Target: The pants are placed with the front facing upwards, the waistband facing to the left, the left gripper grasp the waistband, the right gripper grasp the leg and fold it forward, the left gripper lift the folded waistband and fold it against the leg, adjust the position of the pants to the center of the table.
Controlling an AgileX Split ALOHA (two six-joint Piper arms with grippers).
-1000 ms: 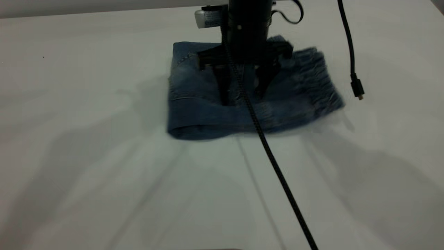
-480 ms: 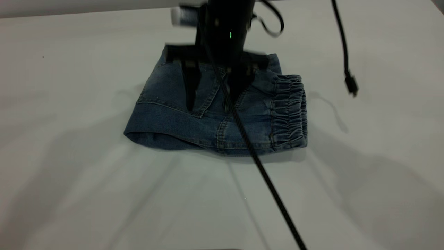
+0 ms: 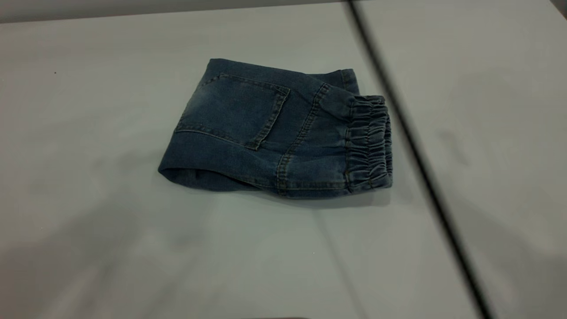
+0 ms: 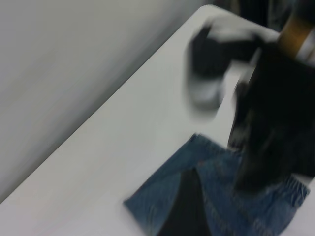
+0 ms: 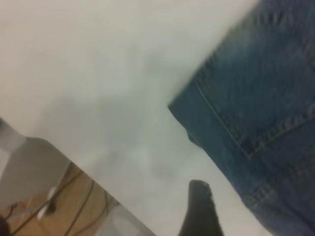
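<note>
The pants (image 3: pixel 266 133) lie folded into a compact block on the table (image 3: pixel 88 133), back pocket up, with nothing touching them. The ruched waistband (image 3: pixel 370 141) sits on top at the right end of the fold. No gripper shows in the exterior view. In the left wrist view a dark part of my left gripper (image 4: pixel 183 209) hangs over the pants (image 4: pixel 221 211), with the waistband (image 4: pixel 295 189) beyond it. My right gripper (image 5: pixel 219 223) is open above bare table beside the pants' hem (image 5: pixel 266 98). Only one finger (image 5: pixel 199 211) shows, and it holds nothing.
A blurred dark cable (image 3: pixel 421 168) streaks across the table just right of the pants. In the left wrist view the other arm's dark body (image 4: pixel 275 108) hangs over the pants. The table's edge, with floor below (image 5: pixel 64 196), lies close to my right gripper.
The open gripper that stood over the pants has lifted out of the exterior view. The pants shifted left and forward a second ago and now lie still.
</note>
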